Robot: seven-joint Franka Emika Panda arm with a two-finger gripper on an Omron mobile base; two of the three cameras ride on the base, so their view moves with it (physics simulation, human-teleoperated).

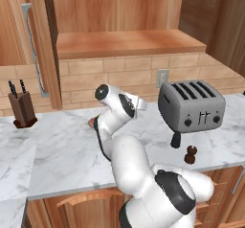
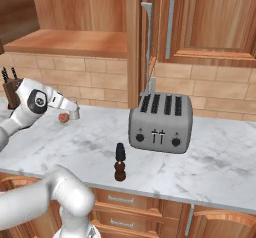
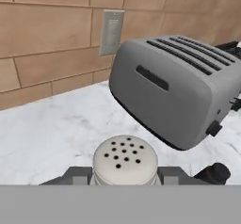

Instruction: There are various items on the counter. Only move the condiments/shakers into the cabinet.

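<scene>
Pincer (image 3: 124, 178) clamped on grey shaker (image 3: 125, 161) over marbled counter (image 3: 52, 129).

Pepper mill (image 2: 119, 162) before toaster (image 2: 160, 123) (upright)

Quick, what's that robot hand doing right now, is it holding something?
Hand: closed on the light grey shaker, gripping it from both sides, above the counter.

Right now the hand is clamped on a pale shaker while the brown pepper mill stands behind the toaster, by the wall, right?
Not quite. The pepper mill stands in front of the toaster, near the counter's front edge, as the right base view shows. The gripper is clamped on the pale shaker.
</scene>
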